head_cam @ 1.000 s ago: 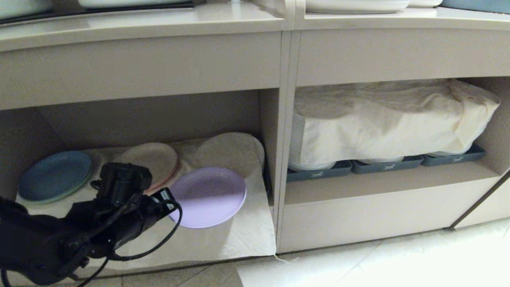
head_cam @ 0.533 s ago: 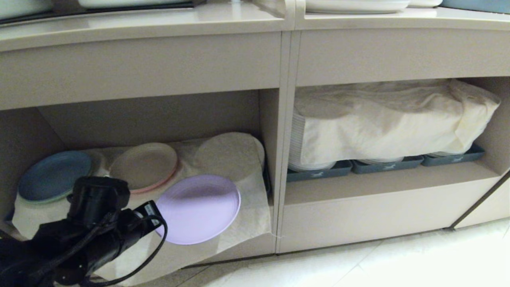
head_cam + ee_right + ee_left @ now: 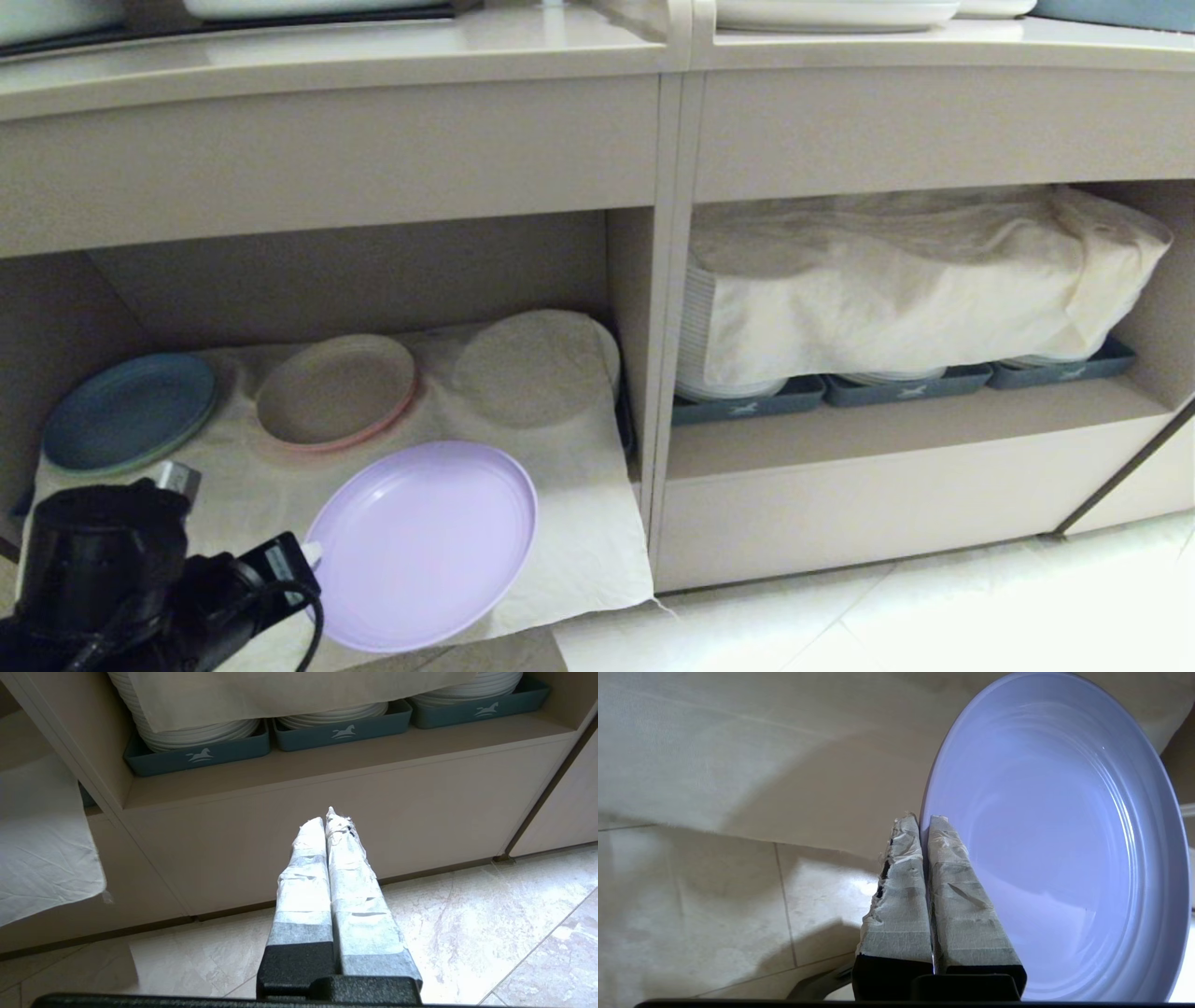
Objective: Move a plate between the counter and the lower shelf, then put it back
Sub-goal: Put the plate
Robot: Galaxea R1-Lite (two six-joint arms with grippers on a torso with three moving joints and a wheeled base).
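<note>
The lavender plate point(image 3: 425, 546) hangs in front of the lower shelf point(image 3: 373, 280), tilted, out over the cream cloth's point(image 3: 579, 551) front edge. My left gripper point(image 3: 308, 557) is shut on the plate's near-left rim. In the left wrist view the plate point(image 3: 1064, 849) fills one side, and the left gripper point(image 3: 922, 821) pinches its rim between two taped fingers point(image 3: 896, 896). The counter point(image 3: 373, 56) runs along the top. My right gripper point(image 3: 327, 819) is shut on nothing, low above the floor before the cubby with trays.
A blue plate point(image 3: 129, 411), a beige-pink plate point(image 3: 336, 390) and a cloth-covered stack point(image 3: 534, 369) sit on the lower shelf. To the right, white plates under a cloth point(image 3: 896, 280) rest in grey-blue trays point(image 3: 747, 406). Pale floor tiles point(image 3: 887, 625) lie below.
My left gripper has drawn back and down toward the lower left, pulling the plate off the shelf to beyond its front edge. The cloth lifted, then settled flat again.
</note>
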